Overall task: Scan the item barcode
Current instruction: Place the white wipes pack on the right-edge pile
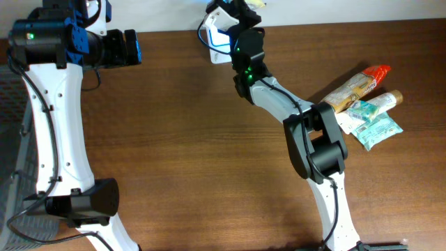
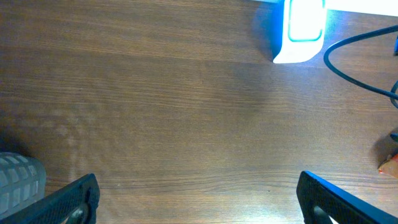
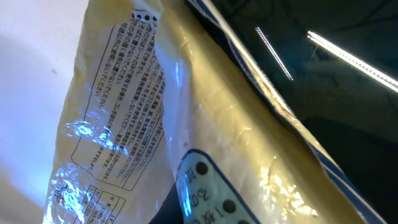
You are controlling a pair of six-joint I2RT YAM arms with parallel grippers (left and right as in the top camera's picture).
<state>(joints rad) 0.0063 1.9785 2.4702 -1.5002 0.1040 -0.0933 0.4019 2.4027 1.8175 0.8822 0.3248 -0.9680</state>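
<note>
Gripper on the right arm sits at 12 o'clock over the table's far edge, closed tight on a packet. It is high above the white scanner, which lies at its 7 o'clock. The packet is glossy cream-yellow foil with dense black print and a blue-edged seam, and blue light glints off its creases. In the right wrist view its long axis runs from 11 o'clock to 5 o'clock, printed face toward the lens. The left gripper hangs at 10 o'clock, spread wide and empty. Other packs lie at 3 o'clock.
</note>
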